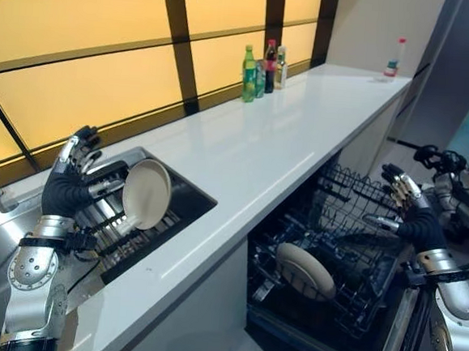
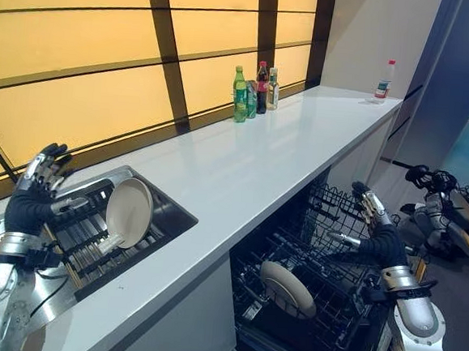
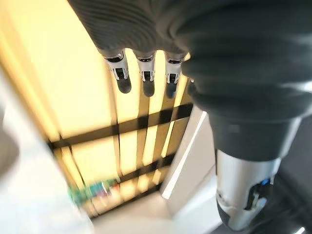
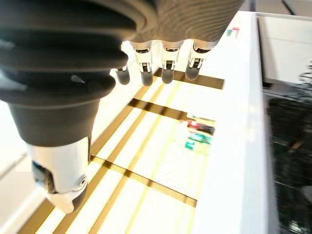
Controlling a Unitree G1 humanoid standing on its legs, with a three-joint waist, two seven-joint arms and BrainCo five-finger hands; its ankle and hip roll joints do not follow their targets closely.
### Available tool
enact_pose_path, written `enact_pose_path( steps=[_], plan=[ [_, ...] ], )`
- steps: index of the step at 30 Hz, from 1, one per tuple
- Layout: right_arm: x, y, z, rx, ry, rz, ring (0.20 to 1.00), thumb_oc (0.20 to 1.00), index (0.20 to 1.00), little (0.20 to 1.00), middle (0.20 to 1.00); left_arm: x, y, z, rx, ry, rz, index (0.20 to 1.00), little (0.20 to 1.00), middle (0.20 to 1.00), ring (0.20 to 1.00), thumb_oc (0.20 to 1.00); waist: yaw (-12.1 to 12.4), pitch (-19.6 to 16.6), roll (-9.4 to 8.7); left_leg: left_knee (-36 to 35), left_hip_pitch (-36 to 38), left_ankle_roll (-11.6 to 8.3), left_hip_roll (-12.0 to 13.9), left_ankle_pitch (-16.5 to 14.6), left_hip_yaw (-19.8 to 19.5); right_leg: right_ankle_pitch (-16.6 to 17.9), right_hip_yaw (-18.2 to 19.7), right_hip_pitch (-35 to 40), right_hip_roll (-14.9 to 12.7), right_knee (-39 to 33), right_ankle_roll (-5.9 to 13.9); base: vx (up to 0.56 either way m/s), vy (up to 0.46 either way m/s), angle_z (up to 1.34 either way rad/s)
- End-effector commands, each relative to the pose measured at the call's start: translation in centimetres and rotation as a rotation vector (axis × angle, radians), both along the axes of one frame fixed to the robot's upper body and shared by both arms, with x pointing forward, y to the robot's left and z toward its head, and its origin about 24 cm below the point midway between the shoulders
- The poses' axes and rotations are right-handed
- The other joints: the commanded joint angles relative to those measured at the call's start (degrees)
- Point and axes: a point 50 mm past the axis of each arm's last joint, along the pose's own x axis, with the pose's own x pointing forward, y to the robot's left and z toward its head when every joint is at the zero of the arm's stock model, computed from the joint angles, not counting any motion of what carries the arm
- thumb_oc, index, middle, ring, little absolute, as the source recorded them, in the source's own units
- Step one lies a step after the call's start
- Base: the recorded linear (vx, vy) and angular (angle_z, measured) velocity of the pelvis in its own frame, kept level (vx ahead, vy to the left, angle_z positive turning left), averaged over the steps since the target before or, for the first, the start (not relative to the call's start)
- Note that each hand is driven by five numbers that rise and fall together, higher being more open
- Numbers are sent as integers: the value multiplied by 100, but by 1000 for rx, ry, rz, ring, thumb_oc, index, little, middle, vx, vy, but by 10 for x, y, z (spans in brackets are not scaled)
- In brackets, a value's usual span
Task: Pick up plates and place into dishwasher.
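The left hand, fingers spread and holding nothing, should reach down gently and grab the plate by its edge

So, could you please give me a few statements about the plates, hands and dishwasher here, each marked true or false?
1. A round cream plate stands on edge in the sink's dark dish rack. True.
2. The open dishwasher's black wire rack holds no plate. False: a cream plate leans in it.
3. The right hand grips a plate. False: its fingers are straight and it holds nothing.
4. The left hand is beside the sink plate. True.
5. Bottles stand on the white countertop. True.
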Motion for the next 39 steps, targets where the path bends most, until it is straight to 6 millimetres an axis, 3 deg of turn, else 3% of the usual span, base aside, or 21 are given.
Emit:
enact_pose_path(
  steps=[1,5,11,16,17,19,22,24,27,34,39],
  plan=[
    [8,12,35,31,-204,57,1000,1000,1000,1000,1000,9,5,29,310,-113,95,1000,1000,1000,1000,1000,40,-166,-344,320,-404,362,-341,106,102,-111,51,-126,164,29,-81,-12,-18,5],
    [12,17,38,7,-205,97,1000,1000,1000,1000,1000,16,4,37,502,-136,166,1000,1000,1000,1000,1000,67,-186,-357,535,-523,316,-299,104,27,-161,24,-127,232,83,-171,-2,-50,7],
    [12,18,42,5,-207,133,1000,1000,1000,1000,1000,22,3,40,603,-149,218,1000,1000,1000,1000,1000,110,-165,-415,1104,-749,244,-233,188,-77,-285,-65,-82,350,188,-327,17,-83,13],
    [12,19,43,11,-215,152,1000,1000,1000,1000,1000,25,1,40,634,-160,227,1000,1000,1000,1000,1000,160,-65,-544,2188,-1256,235,-322,347,-124,-242,-150,-61,352,242,-461,-26,-64,14],
    [13,20,43,10,-218,160,1000,1000,1000,1000,1000,23,3,38,646,-165,232,1000,1000,1000,1000,1000,287,29,-581,2291,-1464,389,-673,282,-507,-202,-36,-83,360,324,-469,-4,8,12],
    [19,26,45,12,-224,177,1000,1000,1000,1000,1000,20,7,36,680,-167,251,1000,1000,1000,1000,1000,434,92,-577,1874,-1503,612,-1030,155,-986,-160,179,-199,409,423,-438,-20,36,-30],
    [25,31,51,24,-234,198,1000,1000,1000,1000,1000,18,13,38,744,-173,294,1000,1000,1000,1000,1000,678,99,-523,1090,-1524,631,-1280,329,-1692,-151,436,-224,526,361,-405,1,29,-95],
    [27,31,53,27,-241,206,1000,1000,1000,1000,1000,18,15,40,789,-180,315,1000,1000,1000,1000,1000,742,101,-503,930,-1577,596,-1330,456,-1865,-127,521,-230,552,297,-394,-32,61,-67],
    [27,28,53,22,-248,210,1000,1000,1000,1000,1000,21,21,43,871,-197,363,1000,1000,1000,1000,1000,677,66,-439,828,-1531,593,-1333,429,-1795,-118,542,-336,547,260,-360,-32,140,-29],
    [15,11,47,31,-207,169,1000,1000,1000,1000,1000,24,22,48,928,-208,368,1000,1000,1000,1000,1000,260,-91,-265,211,-1074,643,-1157,414,-1330,-124,397,-496,377,324,-191,51,131,-6],
    [16,13,42,42,-173,190,1000,1000,1000,1000,1000,21,26,44,966,-178,407,1000,1000,1000,1000,1000,277,-5,-239,126,-896,658,-1102,299,-1033,-70,7,-566,97,396,-18,66,31,-35]
  ],
)
